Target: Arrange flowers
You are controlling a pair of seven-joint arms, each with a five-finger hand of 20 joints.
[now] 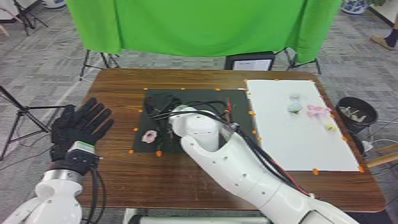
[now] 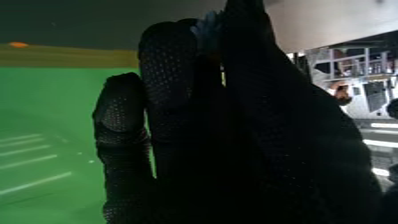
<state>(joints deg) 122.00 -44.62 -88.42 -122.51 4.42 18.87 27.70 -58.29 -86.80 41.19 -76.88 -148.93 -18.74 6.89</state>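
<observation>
Pinching one bluish flower (image 2: 208, 33), the right hand's (image 1: 163, 104) fingers are closed, left hand's (image 1: 78, 125) straight.

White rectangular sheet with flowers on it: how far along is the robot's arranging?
Partway, it seems. A pale pink flower lies on the black rectangular mat, perhaps already placed. The black-gloved right hand, over that mat, holds something pale blue between its fingers, likely another bloom. Small pink and pale flowers lie on the white sheet, probably left to do.

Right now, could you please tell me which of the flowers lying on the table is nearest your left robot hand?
The pale pink flower near the left edge of the black mat; the brighter pink flowers lie on the white sheet, farther right.
</observation>
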